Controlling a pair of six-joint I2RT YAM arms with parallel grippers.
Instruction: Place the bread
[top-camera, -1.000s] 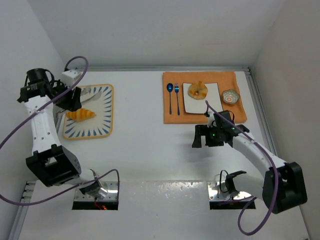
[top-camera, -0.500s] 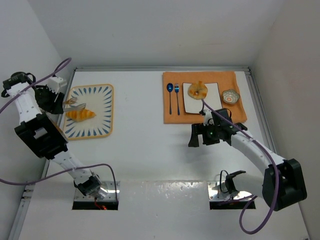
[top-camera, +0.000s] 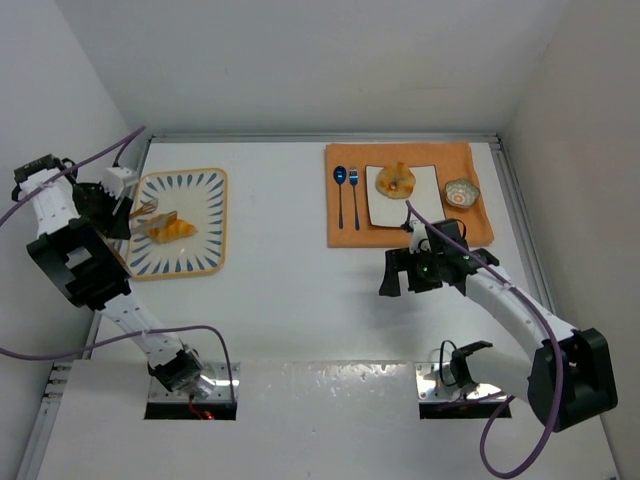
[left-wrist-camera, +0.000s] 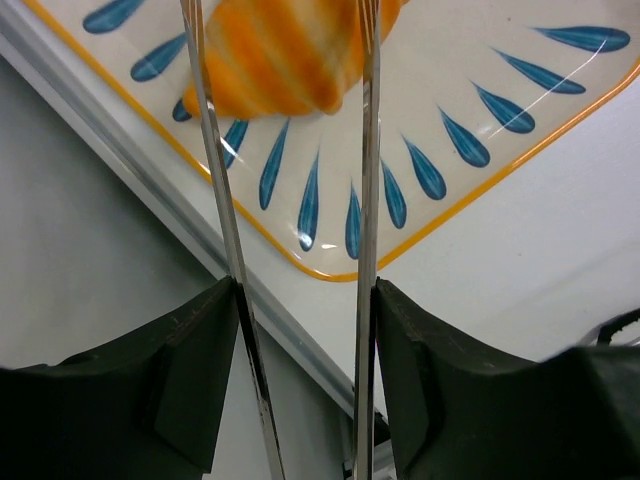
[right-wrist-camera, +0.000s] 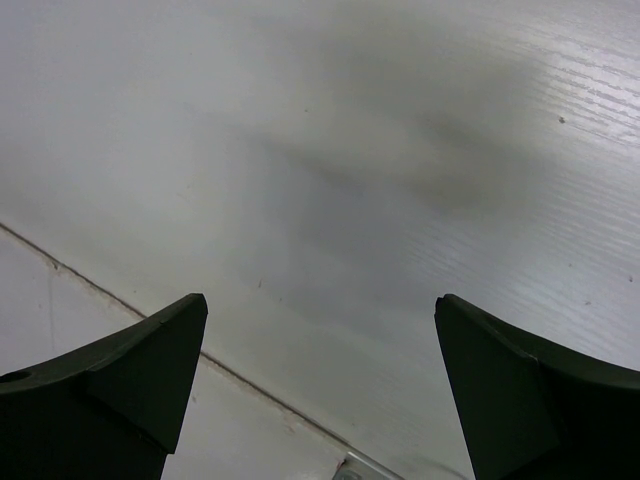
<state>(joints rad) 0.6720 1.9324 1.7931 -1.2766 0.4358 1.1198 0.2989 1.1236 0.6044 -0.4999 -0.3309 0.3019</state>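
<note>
the bread (left-wrist-camera: 285, 50) was seen lying on the blue-petalled tray (left-wrist-camera: 450, 120), far left of the table (right-wrist-camera: 400, 150) — the tongs (left-wrist-camera: 365, 200) were clamped between the left gripper (left-wrist-camera: 300, 300) fingers, their two metal arms laid along either side of the bread; a firm pinch could not be told. the right gripper (right-wrist-camera: 320, 300) was held wide open over the table — just beside the orange mat (top-camera: 345, 230).
</note>
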